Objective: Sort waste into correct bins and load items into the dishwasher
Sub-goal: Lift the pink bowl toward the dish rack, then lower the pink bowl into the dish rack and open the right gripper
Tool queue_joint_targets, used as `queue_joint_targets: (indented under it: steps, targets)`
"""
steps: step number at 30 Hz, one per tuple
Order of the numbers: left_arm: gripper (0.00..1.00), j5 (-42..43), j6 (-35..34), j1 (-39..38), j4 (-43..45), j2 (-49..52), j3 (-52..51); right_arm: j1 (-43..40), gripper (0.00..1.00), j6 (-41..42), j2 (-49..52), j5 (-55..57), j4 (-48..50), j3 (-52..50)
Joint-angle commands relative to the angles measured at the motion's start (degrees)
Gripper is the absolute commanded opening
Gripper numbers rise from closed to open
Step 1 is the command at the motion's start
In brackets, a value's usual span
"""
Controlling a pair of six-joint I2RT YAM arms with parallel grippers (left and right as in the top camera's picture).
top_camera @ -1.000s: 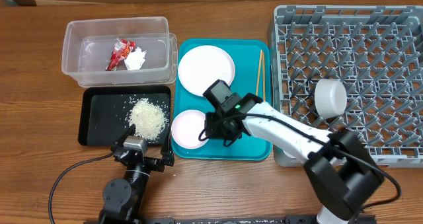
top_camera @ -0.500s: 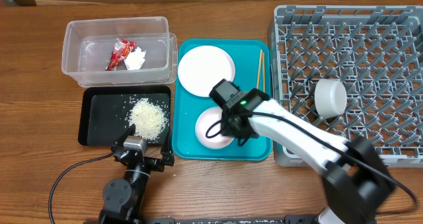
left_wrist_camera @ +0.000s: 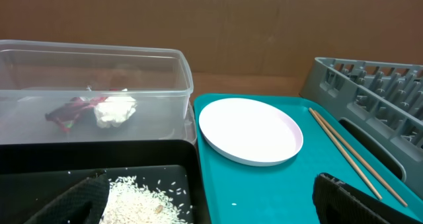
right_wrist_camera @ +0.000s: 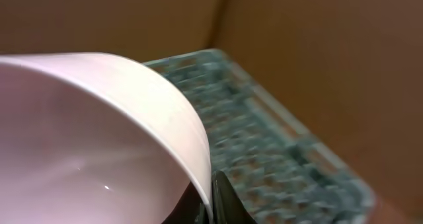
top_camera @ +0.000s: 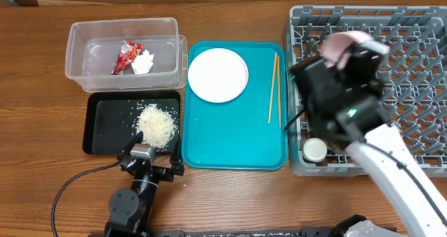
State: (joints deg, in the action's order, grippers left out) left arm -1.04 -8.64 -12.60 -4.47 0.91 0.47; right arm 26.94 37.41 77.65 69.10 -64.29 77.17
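White bowl (top_camera: 341, 44) clamped in R tool (right_wrist_camera: 210, 199) over grey rack (top_camera: 412, 69), right edge of counter (top_camera: 35, 135), L tool (left_wrist_camera: 218, 201) seen w/ fingers apart

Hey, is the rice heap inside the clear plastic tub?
No, the rice heap lies on the black tray, beside the clear tub.

Right wrist: bowl (right_wrist_camera: 86, 138) cut off left and bottom, rack (right_wrist_camera: 264, 148) behind blurred. Left wrist: rice (left_wrist_camera: 142, 201) cropped at bottom.
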Motion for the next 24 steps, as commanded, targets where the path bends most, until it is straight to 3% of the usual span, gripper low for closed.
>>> queue_joint_targets:
  steps: [1,7,11,15,21,24]
  targets:
    - [1.00,0.7,-0.4,0.3,0.0,-0.3,-0.2,-10.5,0.04,-3.1,1.5,7.1,-0.2,0.0]
    - [1.00,0.7,-0.4,0.3,0.0,-0.3,-0.2,-25.6,0.04,-4.9,5.5,0.3,0.1,0.0]
    - [1.00,0.7,-0.4,0.3,0.0,-0.3,-0.2,-31.2,0.04,-4.9,8.9,-1.3,0.1,0.0]
    - [1.00,0.7,-0.4,0.3,0.0,-0.3,-0.2,-32.8,0.04,-5.2,12.2,-1.2,0.6,0.0]
    - [1.00,0.7,-0.4,0.3,0.0,-0.3,-0.2,-32.8,0.04,-17.6,18.3,-0.6,6.8,0.0]
    - [1.00,0.7,-0.4,0.3,0.0,-0.3,-0.2,-32.8,0.04,-18.8,21.7,3.6,7.0,0.0]
